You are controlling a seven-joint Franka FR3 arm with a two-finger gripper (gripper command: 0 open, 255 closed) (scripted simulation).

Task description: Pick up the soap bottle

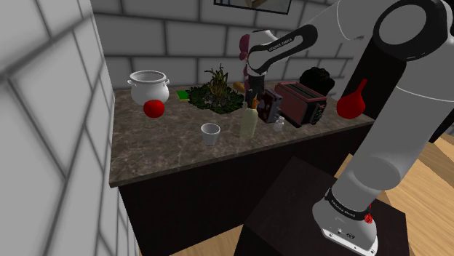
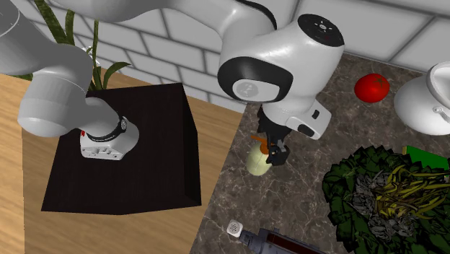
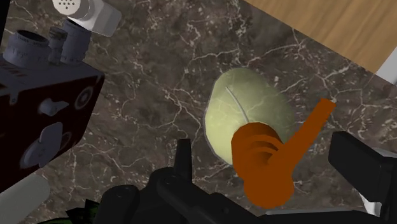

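Observation:
The soap bottle [image 1: 249, 125] is pale green with an orange pump top and stands upright on the dark marble counter [image 1: 174, 149], near its front edge. My black gripper [image 1: 253, 97] hangs directly over it, pointing down. In the wrist view the gripper [image 3: 267, 154] is open; its fingers [image 3: 183, 153] stand to either side of the orange pump [image 3: 267, 167] without touching it, and the bottle's body [image 3: 245, 114] lies below. From the second exterior view, the gripper [image 2: 273, 147] sits just above the bottle [image 2: 257, 161].
A dark red toaster [image 1: 302, 104] and a small shaker [image 3: 89, 11] stand close beside the bottle. A white cup [image 1: 210, 133], a red tomato [image 1: 153, 108], a white pot [image 1: 148, 86] and a leafy plant [image 1: 214, 94] share the counter. Wooden floor [image 2: 144, 231] lies past its edge.

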